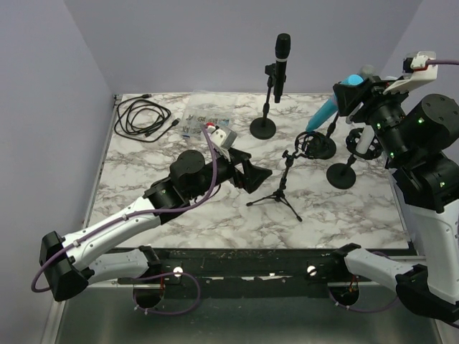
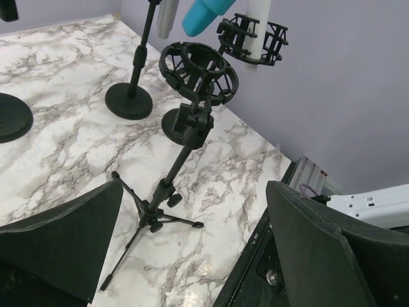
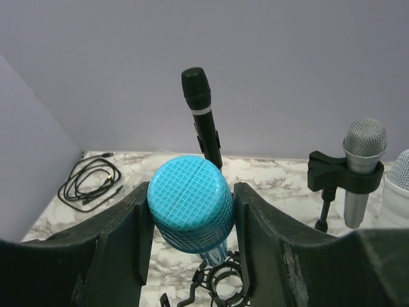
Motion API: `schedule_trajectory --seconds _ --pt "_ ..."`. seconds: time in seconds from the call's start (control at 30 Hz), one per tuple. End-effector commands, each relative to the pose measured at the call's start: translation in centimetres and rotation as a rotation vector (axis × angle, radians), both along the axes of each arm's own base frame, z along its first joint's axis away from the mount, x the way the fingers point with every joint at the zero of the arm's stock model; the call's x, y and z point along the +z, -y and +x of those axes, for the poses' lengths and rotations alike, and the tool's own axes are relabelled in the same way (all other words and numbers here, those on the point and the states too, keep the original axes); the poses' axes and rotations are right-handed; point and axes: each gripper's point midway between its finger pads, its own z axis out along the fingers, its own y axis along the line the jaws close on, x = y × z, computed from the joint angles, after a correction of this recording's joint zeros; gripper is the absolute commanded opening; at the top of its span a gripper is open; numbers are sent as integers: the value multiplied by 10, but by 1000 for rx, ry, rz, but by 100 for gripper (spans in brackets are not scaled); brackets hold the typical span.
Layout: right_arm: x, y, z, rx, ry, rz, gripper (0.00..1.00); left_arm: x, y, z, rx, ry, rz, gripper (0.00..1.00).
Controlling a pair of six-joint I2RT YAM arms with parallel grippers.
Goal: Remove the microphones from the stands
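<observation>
**Blue microphone** (image 1: 324, 112): over the right half of the table, towards the far edge. It is tilted, with the mesh head uppermost. The tail slants down to the shock mount (image 2: 198, 69) and shows just above the mount's ring. Whether the tail touches the ring cannot be told.

**Right gripper** (image 1: 351, 87): its fingers (image 3: 124, 236) are clamped on either side of the blue microphone's mesh head.

**Tripod stand** (image 1: 281, 192): right of table centre, legs spread on the marble top. It carries the shock mount, whose ring looks empty in the left wrist view.

**Left gripper** (image 1: 258, 175): near table centre, just left of the tripod stand. Its fingers are spread wide with nothing between them.

**Black microphone** (image 1: 282, 56): upright in a clip on a round-base stand (image 1: 262, 127), at the middle of the far edge.

**White microphone** (image 2: 255, 29): held in a second shock mount, near the right edge.

**Silver-headed microphone** (image 3: 363, 163): in a clip, on the right side.

**Coiled black cable** (image 1: 142, 117): in the far left corner.

**Clear bag of small parts** (image 1: 203, 118): just right of the cable.
</observation>
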Motion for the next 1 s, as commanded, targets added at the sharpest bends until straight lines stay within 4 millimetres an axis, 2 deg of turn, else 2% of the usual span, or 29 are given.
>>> schedule_trajectory --seconds 0.0,0.1,0.2,0.3,0.43,0.53,0.63,0.77,0.83,0.97 --pt "42 -5 -10 46 140 68 24 3 -20 6 95 35 11 98" --pt "49 -24 -10 143 153 112 20 11 -34 11 139 46 28 99" --pt "46 -55 -9 294 127 152 18 22 -49 12 173 57 34 98" --pt "27 -91 -3 459 44 196 18 34 -63 13 205 54 41 99" --pt "-9 -144 0 727 -108 289 17 44 -84 17 254 25 63 99" --pt "-41 -171 4 849 -237 373 15 47 -98 15 282 19 47 99" --pt "-68 -199 0 926 -316 413 15 42 -104 14 282 10 49 98" --pt "-92 -225 -6 966 -385 409 15 22 -103 20 285 -45 107 96" --pt "-101 -229 -9 969 -409 410 15 10 -103 24 299 -56 138 88" --pt "-105 -232 -9 971 -401 411 15 -10 -94 24 264 -79 161 80"
